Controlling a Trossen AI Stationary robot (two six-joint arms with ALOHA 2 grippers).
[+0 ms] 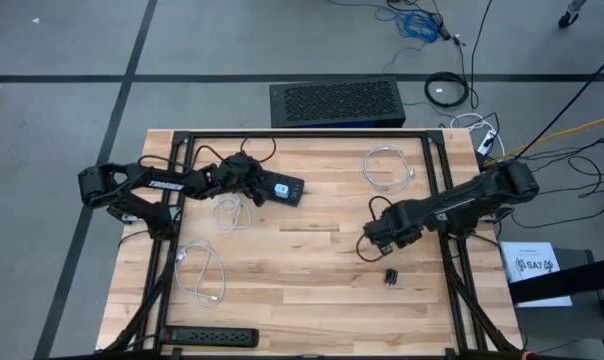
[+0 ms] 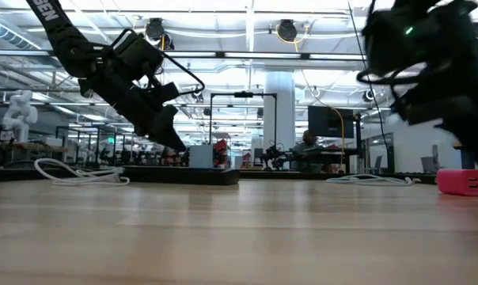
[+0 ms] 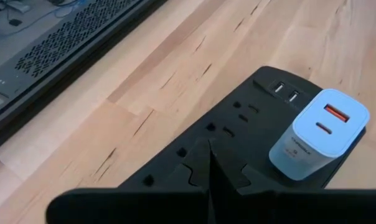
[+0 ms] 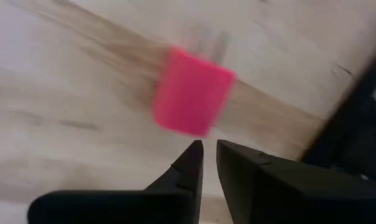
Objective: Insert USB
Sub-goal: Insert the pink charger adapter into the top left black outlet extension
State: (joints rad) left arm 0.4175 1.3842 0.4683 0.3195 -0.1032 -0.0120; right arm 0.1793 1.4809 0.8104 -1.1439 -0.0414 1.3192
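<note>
USB charger [image 3: 319, 134], a pale blue block, stands plugged into the black power strip [image 3: 238, 121] on the far left part of the bench [image 1: 312, 290], just beyond the tips of the left claw [image 3: 210, 149]. The left claw is clenched, its fingers meeting with nothing visible between them, and it hovers over the strip's row of sockets. Seen from above, the charger [image 1: 282, 189] lies just to the right of the left claw [image 1: 254, 185], toward the middle of the bench, so the left arm is far the nearer one. The strip's long axis runs roughly along that line, left to right across the bench. The charger rises upright from it, and its two ports face up and away from the strip, so I judge a plug would have to come down onto them from above. No plug shows at that claw; a loose white cable [image 1: 387, 168] lies well apart, toward the far right. The right claw [image 4: 208, 149], fingers parted by a narrow gap and grasping nothing, hangs near a pink block [image 4: 191, 93] on the right side of the bench.
</note>
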